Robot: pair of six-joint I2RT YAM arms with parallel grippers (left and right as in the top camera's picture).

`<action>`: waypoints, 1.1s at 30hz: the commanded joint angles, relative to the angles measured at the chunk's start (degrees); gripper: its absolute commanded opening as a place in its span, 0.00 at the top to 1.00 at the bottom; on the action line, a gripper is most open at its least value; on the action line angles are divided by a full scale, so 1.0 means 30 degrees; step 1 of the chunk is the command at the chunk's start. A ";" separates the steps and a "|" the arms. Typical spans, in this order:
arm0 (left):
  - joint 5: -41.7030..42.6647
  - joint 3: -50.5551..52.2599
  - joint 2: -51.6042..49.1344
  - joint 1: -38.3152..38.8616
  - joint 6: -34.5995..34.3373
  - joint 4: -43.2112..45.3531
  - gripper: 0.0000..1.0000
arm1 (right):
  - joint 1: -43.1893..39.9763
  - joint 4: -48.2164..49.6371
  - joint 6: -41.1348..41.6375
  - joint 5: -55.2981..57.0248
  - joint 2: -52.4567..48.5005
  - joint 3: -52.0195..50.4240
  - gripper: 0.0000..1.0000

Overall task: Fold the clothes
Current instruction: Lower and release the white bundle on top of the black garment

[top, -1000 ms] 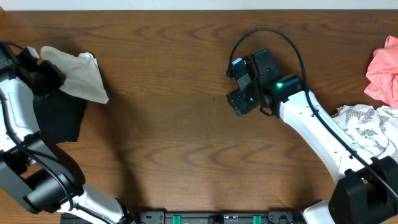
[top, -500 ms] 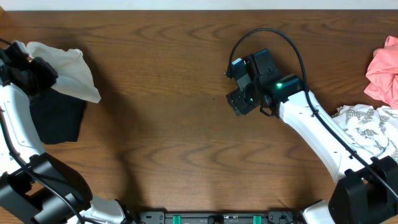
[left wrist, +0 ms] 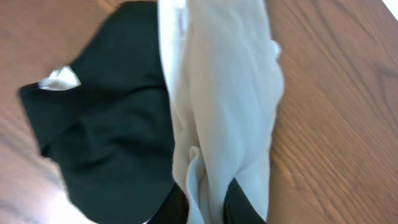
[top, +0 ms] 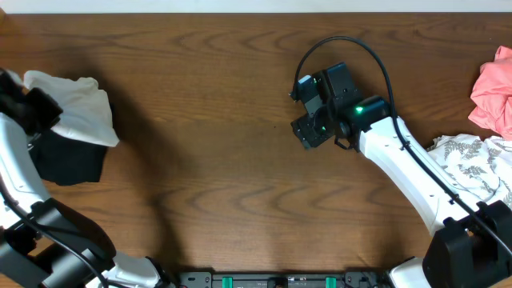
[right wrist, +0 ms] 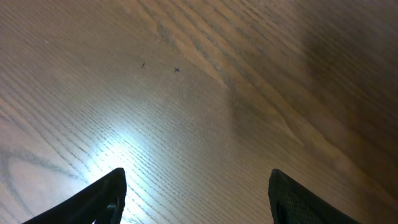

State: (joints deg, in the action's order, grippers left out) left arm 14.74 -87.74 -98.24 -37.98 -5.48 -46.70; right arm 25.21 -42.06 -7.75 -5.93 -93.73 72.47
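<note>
The white T-shirt is bunched at the far left of the table and lies partly over a black folded garment. Its print is hidden. My left gripper is shut on a fold of the shirt. In the left wrist view the white cloth runs up from between the gripper's dark fingers, with the black garment to its left. My right gripper is open and empty over bare wood near the table's middle. In the right wrist view the gripper shows its jaws set wide apart.
A pink cloth lies at the far right edge. A white cloth with grey fern-leaf print lies below it, beside the right arm. The wooden table is dark brown.
My left gripper has moved left and slightly down with the white T-shirt, drawing it further over the black garment. The right arm has not moved.
</note>
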 commanded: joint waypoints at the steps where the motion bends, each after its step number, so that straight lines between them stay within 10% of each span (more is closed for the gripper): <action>1: -0.1064 -0.0583 0.0342 -0.0772 0.0299 -0.0073 0.92 | -0.0168 0.0000 0.0124 0.0051 0.0313 0.0022 0.28; 15: -0.3359 -0.0488 -0.0605 -0.2514 0.0240 0.0066 0.92 | -0.0175 -0.0102 0.0124 0.0051 0.0313 0.0022 0.28; 26: -0.3359 -0.0401 -0.1836 -0.2572 0.0240 -0.0182 0.50 | -0.0219 -0.0197 0.0124 0.0051 0.0313 0.0022 0.28; 33: -0.4146 -0.0401 -0.1836 -0.2572 0.0248 -0.0117 0.48 | -0.0226 -0.0240 0.0124 0.0051 0.0313 0.0022 0.27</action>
State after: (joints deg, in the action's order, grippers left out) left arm 5.13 -87.79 -103.20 -45.32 -4.84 -46.92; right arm 25.21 -42.54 -7.75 -5.93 -93.73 72.47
